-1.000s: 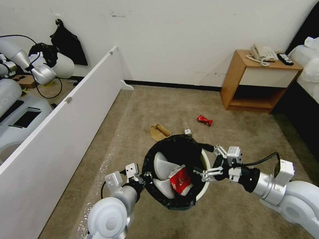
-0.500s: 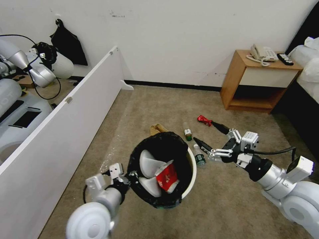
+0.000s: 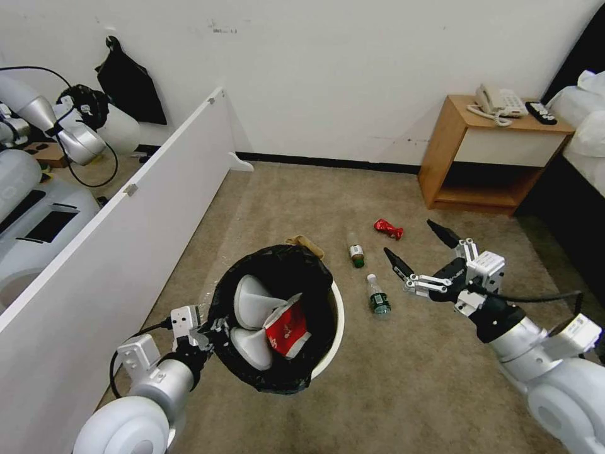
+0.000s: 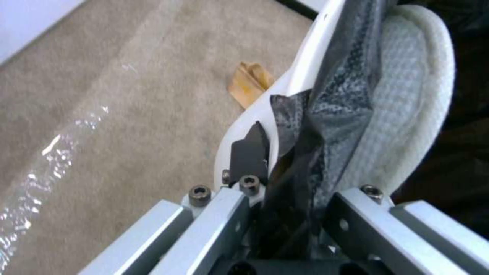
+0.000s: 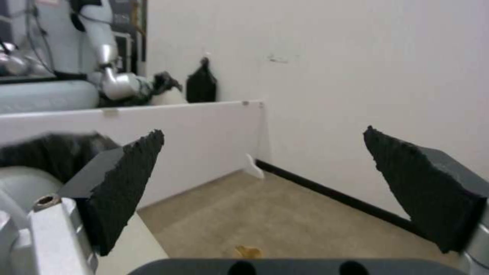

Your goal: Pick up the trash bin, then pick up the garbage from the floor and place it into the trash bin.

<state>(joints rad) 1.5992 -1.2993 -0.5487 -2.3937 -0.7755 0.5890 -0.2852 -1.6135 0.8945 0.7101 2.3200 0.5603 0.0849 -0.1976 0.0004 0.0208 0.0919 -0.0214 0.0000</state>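
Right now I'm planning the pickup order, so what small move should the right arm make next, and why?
Probably lower the right gripper toward the nearer clear bottle. Its jaws are spread wide and empty, and that bottle lies on the carpet just beside and below it, next to the trash bin, which the left gripper holds by the rim.

My arms are smooth silver-white shells with rounded joints, each narrowing to a black collar at the wrist. A thin black cable loops from each forearm to the tool. My right gripper [image 3: 417,246] carries two black wedge-shaped fingers [image 5: 122,183] with rough, jagged inner faces, set on pale metal linkages. My left gripper [image 3: 208,328] is built of brushed aluminium bars fastened with dark hex-socket screws [image 4: 199,193], with small white blocks beside them.
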